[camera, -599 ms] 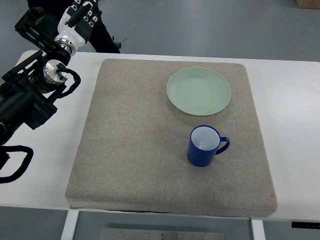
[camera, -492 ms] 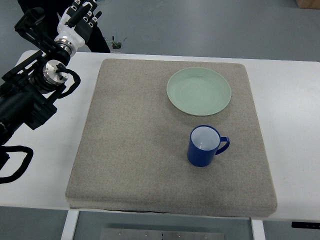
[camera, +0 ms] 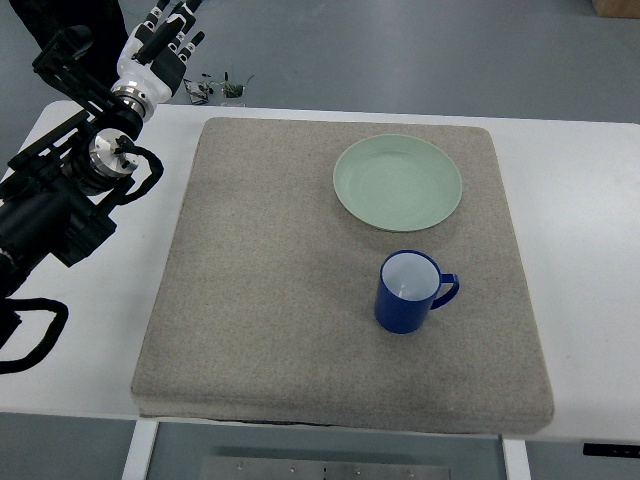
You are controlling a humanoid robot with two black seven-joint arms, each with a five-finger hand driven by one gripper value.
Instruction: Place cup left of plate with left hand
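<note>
Blue cup upright on grey mat, just below green plate, untouched | left hand far top-left, fingers extended, empty | arm has shifted slightly since before | reach not begun

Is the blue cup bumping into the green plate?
Apart. The top view shows a strip of bare grey mat between the blue cup and the near edge of the green plate; the cup stands upright, closer to the robot.

The left hand meets the top edge — its fingers cut off; small floor clutter — unreadable.
</note>
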